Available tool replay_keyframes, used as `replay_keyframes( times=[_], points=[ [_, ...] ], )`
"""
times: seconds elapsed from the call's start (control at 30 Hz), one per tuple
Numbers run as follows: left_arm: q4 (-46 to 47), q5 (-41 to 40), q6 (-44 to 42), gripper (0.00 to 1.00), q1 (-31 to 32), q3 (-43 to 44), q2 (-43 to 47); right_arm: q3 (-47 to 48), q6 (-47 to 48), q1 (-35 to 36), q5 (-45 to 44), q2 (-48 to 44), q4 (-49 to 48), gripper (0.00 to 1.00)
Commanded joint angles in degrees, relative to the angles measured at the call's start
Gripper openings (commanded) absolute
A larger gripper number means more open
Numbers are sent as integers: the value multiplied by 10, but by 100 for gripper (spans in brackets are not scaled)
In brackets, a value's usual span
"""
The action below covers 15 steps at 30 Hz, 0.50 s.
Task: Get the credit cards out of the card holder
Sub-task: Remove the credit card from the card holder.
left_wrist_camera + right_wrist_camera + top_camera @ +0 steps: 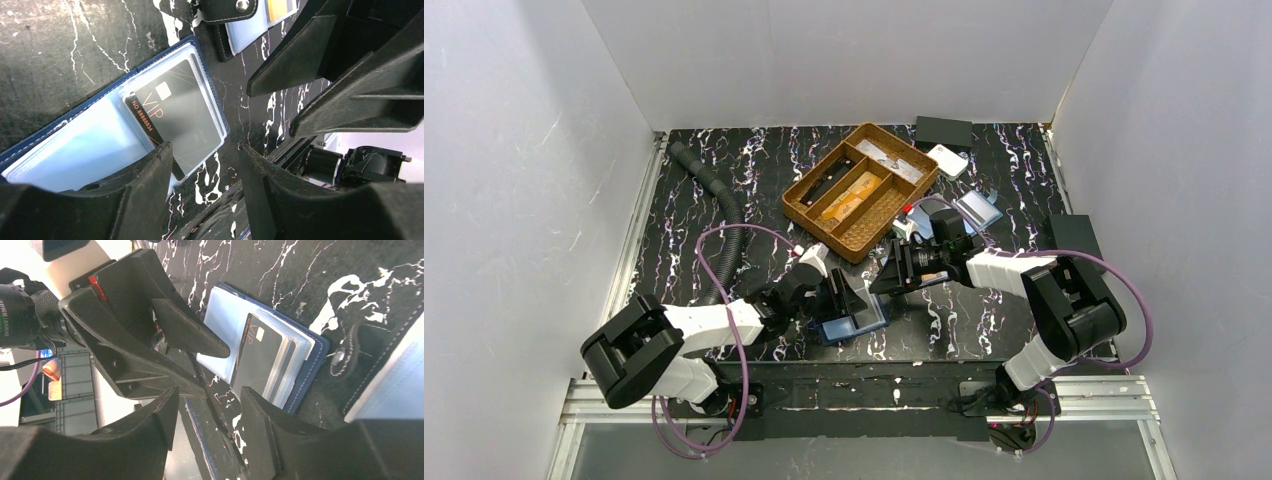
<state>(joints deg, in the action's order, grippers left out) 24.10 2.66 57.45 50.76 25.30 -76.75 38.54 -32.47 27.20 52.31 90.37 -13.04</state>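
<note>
A blue folding card holder (pixel 65 125) lies open on the black marbled table, also in the top view (pixel 854 322) and the right wrist view (pixel 310 357). A black VIP card (pixel 172 107) sits in its clear sleeve, one long edge sticking out; it also shows in the right wrist view (pixel 260 352). No yellow-orange card shows in this holder. An orange card corner (pixel 279 7) shows in a second holder with a black snap flap (pixel 230 7). My left gripper (pixel 205 162) is open, one fingertip (pixel 157 160) over the card's corner. My right gripper (pixel 207 402) is open and empty, just beside the holder, facing the left gripper.
A wicker compartment tray (pixel 796 195) stands behind the holder. A grey corrugated hose (pixel 714 200) runs along the left. The second holder (pixel 977 208) lies just right of the first; a white item (pixel 948 160) and black boxes (pixel 944 130) (pixel 1074 235) lie at the back right. The table's front edge is close.
</note>
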Motion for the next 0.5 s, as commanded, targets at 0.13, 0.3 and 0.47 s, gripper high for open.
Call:
replay_keyframes(
  times=[0.13,0.3,0.47],
  points=[
    [32,-7,11,48,3,-18,-11,-2,-14,26,-9,-1,-31,49],
    [32,-19,24,49,2,-37,4,7,6,46,-24,12,-10,48],
    [31,-42,31,49,3,-50,15,14,16,52,-33,26,0,48]
  ],
)
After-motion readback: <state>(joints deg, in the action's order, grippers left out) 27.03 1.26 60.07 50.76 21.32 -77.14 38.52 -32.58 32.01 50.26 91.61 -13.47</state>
